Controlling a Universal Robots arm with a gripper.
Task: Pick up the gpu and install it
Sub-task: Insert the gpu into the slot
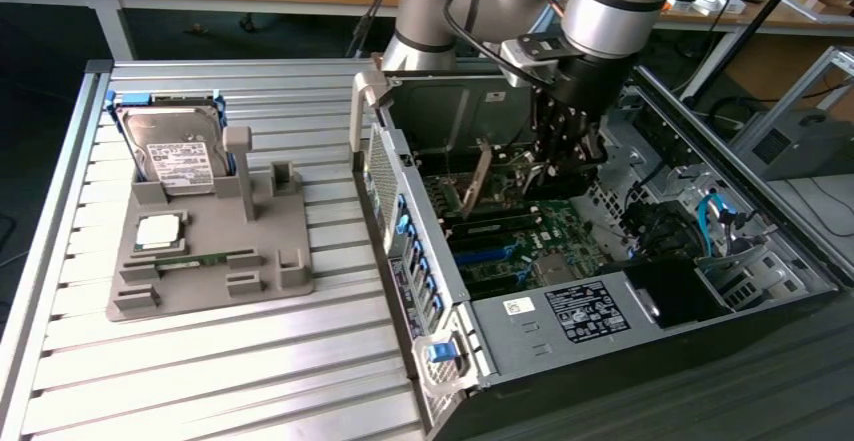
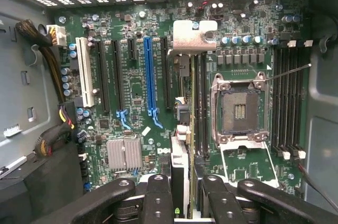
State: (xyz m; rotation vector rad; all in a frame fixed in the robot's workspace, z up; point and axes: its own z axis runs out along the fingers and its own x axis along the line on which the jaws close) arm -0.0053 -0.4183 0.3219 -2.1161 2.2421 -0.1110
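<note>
Gripper: the gripper (image 1: 561, 166) is lowered inside the open computer case (image 1: 747, 261), over the motherboard (image 1: 514, 246); its black fingers (image 2: 158, 197) are pinched on the gpu (image 1: 473, 189).
Gpu: held on edge, upright, between the fingers; in the wrist view the gpu (image 2: 182, 145) runs edge-on over the motherboard (image 2: 137, 84), with its silvery end bracket (image 2: 194, 35) at the far end by the rear wall of the case.
Gpu position: it stands beside the blue expansion slot (image 2: 150, 76), on the side toward the empty CPU socket (image 2: 240, 110); whether it is seated in a slot cannot be told.
Case: lies on its side at the worktop's edge on the exterior view's right, side panel off.
Worktop: slatted metal worktop (image 1: 214, 361).
Parts holder: grey holder (image 1: 214, 251) near the worktop's edge on the exterior view's left, well apart from the case.
Hard drive: silver hard drive (image 1: 174, 151) leaning in the holder's far end.
Memory stick: narrow green stick (image 1: 207, 260) lying in the holder.
</note>
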